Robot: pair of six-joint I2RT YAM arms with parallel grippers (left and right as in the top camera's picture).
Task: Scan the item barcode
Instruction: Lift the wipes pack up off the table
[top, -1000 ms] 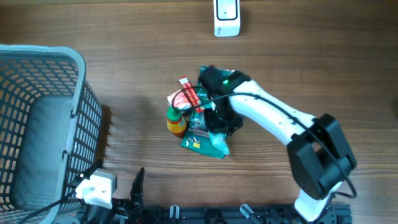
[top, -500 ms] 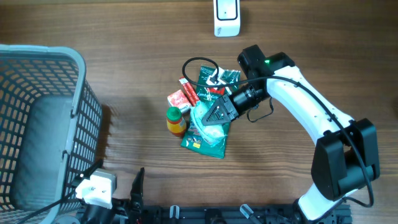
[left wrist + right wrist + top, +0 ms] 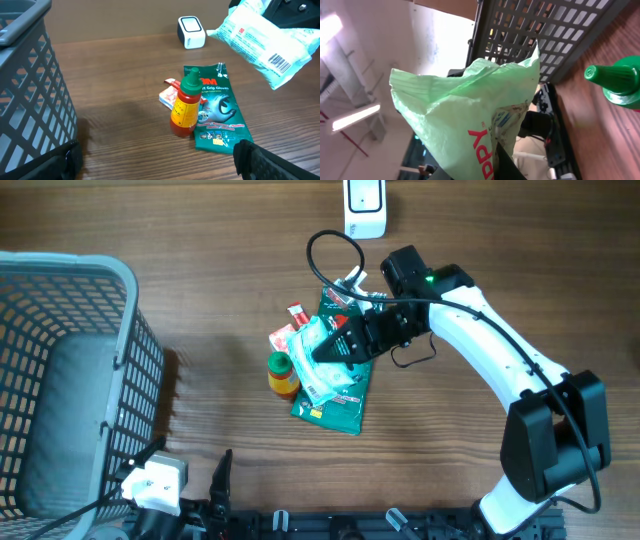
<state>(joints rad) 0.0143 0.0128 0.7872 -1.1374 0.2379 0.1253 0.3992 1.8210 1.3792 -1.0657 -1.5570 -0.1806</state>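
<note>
Since the pack is soft, light & crinkly (film may slip), pinch an end, barcode clear: R gripper does so, pack in air over other items. L gripper gapes, idle.

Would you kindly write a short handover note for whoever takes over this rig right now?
Left hand: open and empty, raised at the near edge of the table, beside the basket.
Right hand: shut on the pale green packet, held in the air above the other items.
Things: the scanner stands at the far edge. The packet's barcode seems to face away from it.
Done: packet picked up.
To do: turn the barcode toward the scanner and present it. The sauce bottle, green 3M pack and red sachet lie on the table.
</note>
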